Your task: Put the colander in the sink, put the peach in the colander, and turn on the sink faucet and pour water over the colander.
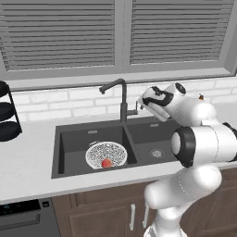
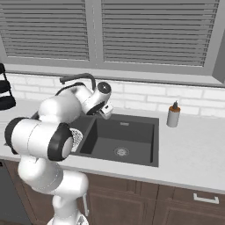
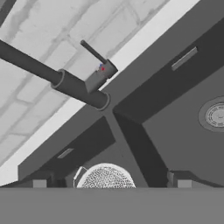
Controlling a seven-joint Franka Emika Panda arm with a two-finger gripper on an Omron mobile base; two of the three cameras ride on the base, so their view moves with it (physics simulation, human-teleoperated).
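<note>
gripper: the two-finger gripper (image 1: 139, 104) on the white arm sits just beside the faucet's small side lever, at about lever height; jaws spread wide, nothing between them, not touching the lever as far as I can tell. Both dark finger tips (image 3: 39, 183) show at the bottom of the hand view, well apart.
faucet: tall dark grey metal faucet with bent-over spout (image 1: 121, 99), base right in front of the gripper on the sink's back edge; spout reaches away from the gripper toward the left basin. In the hand view the thin lever (image 3: 94, 52) sticks up from the faucet body.
sink: dark grey rectangular double-basin sink (image 1: 74, 139) set into the pale table (image 1: 28, 171), below the gripper. The right basin, with its round silver drain (image 1: 156, 152), lies nearest under the gripper.
colander: round shallow white perforated colander (image 1: 106, 154) rests in the left basin, below the gripper and off to its left; its rim shows between the finger tips in the hand view.
peach: small red-orange round peach (image 1: 107, 163) lies inside the colander, toward its front edge.
soap bottle: small bottle with orange-brown top (image 2: 174, 115) stands on the table right of the gripper, well apart, by the white brick wall.
rack: black tiered rack (image 1: 7, 111) far left of the gripper on the table.
</note>
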